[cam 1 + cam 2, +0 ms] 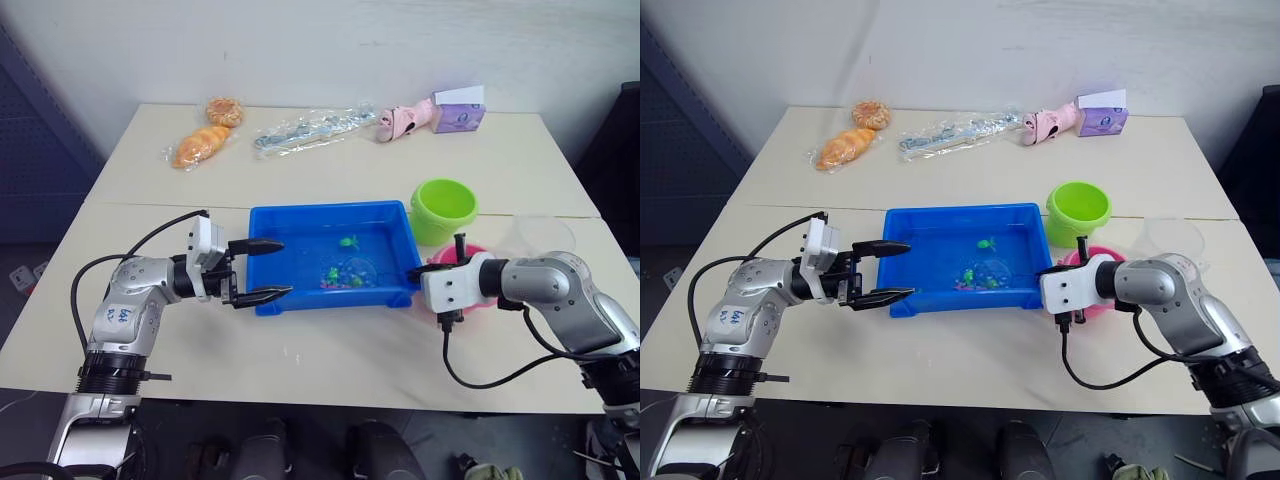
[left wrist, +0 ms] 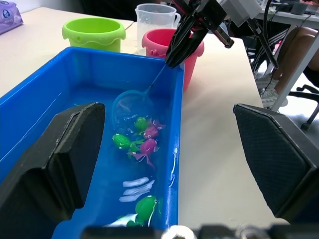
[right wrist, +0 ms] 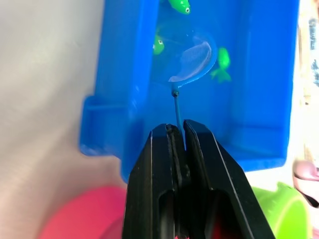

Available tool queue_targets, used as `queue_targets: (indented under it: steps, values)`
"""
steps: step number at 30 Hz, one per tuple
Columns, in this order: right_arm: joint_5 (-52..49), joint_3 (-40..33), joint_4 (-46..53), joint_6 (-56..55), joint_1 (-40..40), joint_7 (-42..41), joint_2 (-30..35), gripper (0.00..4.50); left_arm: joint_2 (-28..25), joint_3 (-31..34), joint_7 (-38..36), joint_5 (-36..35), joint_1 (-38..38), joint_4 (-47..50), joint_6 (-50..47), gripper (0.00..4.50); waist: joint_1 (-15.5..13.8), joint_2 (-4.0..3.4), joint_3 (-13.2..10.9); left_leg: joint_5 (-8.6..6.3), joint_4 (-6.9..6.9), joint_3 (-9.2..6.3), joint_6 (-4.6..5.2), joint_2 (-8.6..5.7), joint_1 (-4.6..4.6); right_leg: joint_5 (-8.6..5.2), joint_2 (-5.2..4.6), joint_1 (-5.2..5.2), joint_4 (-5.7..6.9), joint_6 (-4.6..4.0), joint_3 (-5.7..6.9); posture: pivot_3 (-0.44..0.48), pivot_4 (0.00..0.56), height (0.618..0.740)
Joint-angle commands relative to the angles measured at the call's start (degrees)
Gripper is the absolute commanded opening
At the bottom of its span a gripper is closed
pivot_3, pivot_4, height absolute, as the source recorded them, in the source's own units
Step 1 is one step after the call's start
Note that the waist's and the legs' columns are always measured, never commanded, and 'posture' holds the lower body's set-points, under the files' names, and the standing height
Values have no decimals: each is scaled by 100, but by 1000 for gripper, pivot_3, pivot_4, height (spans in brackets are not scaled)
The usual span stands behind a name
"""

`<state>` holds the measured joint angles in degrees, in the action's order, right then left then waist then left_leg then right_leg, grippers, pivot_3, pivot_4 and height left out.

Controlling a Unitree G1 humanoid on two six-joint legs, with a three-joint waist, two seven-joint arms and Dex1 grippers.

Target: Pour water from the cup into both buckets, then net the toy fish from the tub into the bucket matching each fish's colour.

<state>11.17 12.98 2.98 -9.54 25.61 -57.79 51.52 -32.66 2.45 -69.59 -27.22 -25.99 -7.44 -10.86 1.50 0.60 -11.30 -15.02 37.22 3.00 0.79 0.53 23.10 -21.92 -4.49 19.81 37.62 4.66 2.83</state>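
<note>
Right claw (image 3: 178,130): clamped on the net (image 2: 130,102) handle, hoop dipped in the tub (image 1: 268,222) among the fish (image 2: 144,146), apparently for scooping. Left claw (image 1: 258,271): fingers apart above the tub's end wall, not touching it. Pink bucket (image 2: 162,44) beside the tub.

Tub (image 1: 300,222) interior: open from above at far and left parts. Net (image 2: 130,102) hoop dips in among fish (image 2: 142,142) at near right. Right gripper (image 1: 418,272) blocks tub's right rim; left gripper (image 1: 266,270), jaws spread, hovers above near-left corner. Buckets: green (image 1: 444,208) and pink (image 1: 478,300) crowd right side. Near table edge (image 1: 330,350) bare.
</note>
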Motion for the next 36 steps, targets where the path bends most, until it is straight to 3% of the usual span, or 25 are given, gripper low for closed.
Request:
queue_targets:
  steps: [1, 23, 28, 36]
  values:
    - [-324, -221, 198, 261, -40, -329, 189, 0, -88, 185, -9, -108, 45, 206, 47, 4429, -2, 0, 0, 0, 0, 0, 0, 0, 0, 0, 0, 0, 0, 0, 0, 0, 150, 740]
    - [32, 118, 431, 851, 118, -208, -163, 0, -555, 566, -10, -56, 379, 126, 129, 4429, 3, 0, 0, -1, -2, -3, 1, 0, 0, 0, -2, -1, -3, 0, 2, 0, 150, 740]
    - [-446, -38, 651, 1752, 190, -404, -507, 0, -592, 588, 4, -81, 459, 219, 90, 4429, 3, 0, 0, -1, -3, -6, 1, 0, 0, 0, -2, -1, -3, 0, 3, 0, 150, 740]
    - [-1459, -579, 997, 3172, 186, -810, -343, 0, -596, 596, 60, -80, 453, 248, 105, 4429, 1, 0, 0, -3, -4, -7, 5, 0, 1, 0, -4, -2, -6, -1, 3, 0, 150, 740]
